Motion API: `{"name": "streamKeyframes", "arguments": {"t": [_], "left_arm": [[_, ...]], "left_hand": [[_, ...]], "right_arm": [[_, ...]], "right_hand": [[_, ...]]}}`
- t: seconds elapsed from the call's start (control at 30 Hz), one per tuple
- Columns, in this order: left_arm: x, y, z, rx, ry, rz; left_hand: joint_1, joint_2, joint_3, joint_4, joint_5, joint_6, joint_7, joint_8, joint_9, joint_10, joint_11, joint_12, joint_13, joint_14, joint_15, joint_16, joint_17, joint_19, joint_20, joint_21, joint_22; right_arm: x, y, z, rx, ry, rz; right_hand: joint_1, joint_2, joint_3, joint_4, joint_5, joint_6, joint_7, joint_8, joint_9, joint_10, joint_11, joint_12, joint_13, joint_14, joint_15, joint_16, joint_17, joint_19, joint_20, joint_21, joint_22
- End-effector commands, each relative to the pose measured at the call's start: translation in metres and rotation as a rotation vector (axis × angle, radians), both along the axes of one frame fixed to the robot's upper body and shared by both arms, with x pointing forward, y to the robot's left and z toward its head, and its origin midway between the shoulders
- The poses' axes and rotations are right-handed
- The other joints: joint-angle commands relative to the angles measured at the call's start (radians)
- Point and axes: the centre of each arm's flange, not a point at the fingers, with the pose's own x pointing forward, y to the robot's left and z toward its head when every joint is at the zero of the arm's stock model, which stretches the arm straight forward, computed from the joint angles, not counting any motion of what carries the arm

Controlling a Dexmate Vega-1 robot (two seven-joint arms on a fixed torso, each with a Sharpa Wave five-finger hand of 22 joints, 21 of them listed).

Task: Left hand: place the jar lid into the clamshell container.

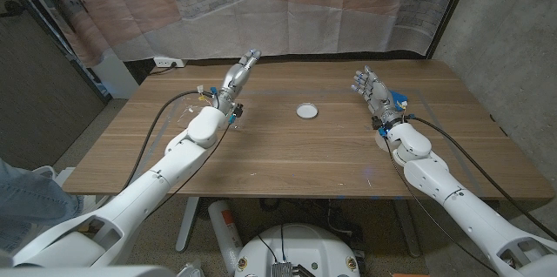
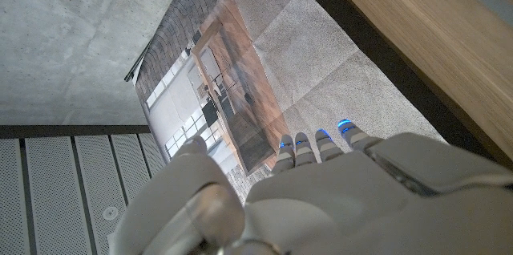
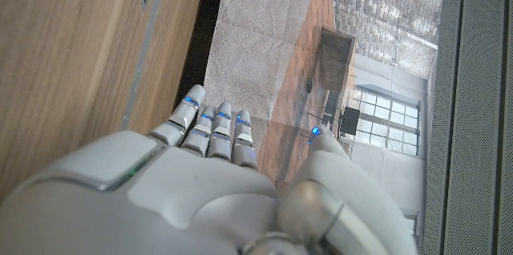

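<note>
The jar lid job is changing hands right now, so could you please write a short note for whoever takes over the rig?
Left hand: open, holds nothing, fingers stretched toward the table's far edge, to the lid's left.
Right hand: open, holds nothing, over the table's right side.
Lid: lies on the table between the two hands, untouched.
Clamshell container: on the table's left side, by the left wrist.
Done: nothing yet.
Left: bring the left hand to the lid, pick it up and place it in the container.

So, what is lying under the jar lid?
The jar lid lies directly on the bare wooden table, between the two hands. What its underside covers cannot be seen.
</note>
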Motion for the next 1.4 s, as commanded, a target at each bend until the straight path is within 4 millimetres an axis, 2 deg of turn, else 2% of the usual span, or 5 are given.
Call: {"name": "streamKeyframes", "arguments": {"t": [0.03,0.3,1.4], "left_arm": [[-0.006,-0.009,0.004,0.042,-0.032,0.022],[-0.009,-0.013,0.008,0.065,-0.049,0.036],[-0.009,-0.038,0.019,0.186,-0.115,0.116]], "left_hand": [[0.011,0.0,0.004,-0.007,0.009,0.009,-0.001,0.004,0.004,0.005,-0.002,0.004,0.001,0.008,-0.003,0.003,0.001,-0.071,0.005,-0.005,0.005],[0.016,0.004,0.004,-0.009,0.011,0.012,-0.003,0.003,0.004,0.005,-0.011,0.002,0.001,0.008,-0.002,0.0,0.001,-0.071,0.008,-0.008,0.005],[0.04,0.016,0.009,-0.02,0.02,0.02,-0.005,0.0,0.004,0.013,-0.011,-0.003,0.001,0.016,-0.004,-0.003,0.001,-0.063,0.011,-0.018,0.006]], "right_arm": [[-0.004,0.0,0.0,0.002,-0.007,-0.003],[-0.005,0.0,0.0,0.006,-0.009,-0.003],[-0.007,0.0,-0.003,0.038,-0.036,-0.007]], "right_hand": [[0.006,0.003,0.003,-0.006,-0.004,0.005,-0.004,0.002,0.001,0.009,-0.005,-0.002,0.002,0.009,-0.003,0.007,0.004,0.01,-0.026,-0.006,0.001],[0.005,0.005,0.002,-0.006,-0.005,0.007,-0.004,0.002,0.001,0.011,-0.007,-0.003,0.002,0.011,-0.004,0.006,0.004,0.01,-0.026,-0.01,0.001],[0.006,0.009,0.0,-0.012,-0.005,0.014,-0.005,0.002,0.001,0.022,-0.006,-0.009,0.003,0.015,-0.006,0.003,0.004,0.016,-0.029,-0.03,0.002]]}}
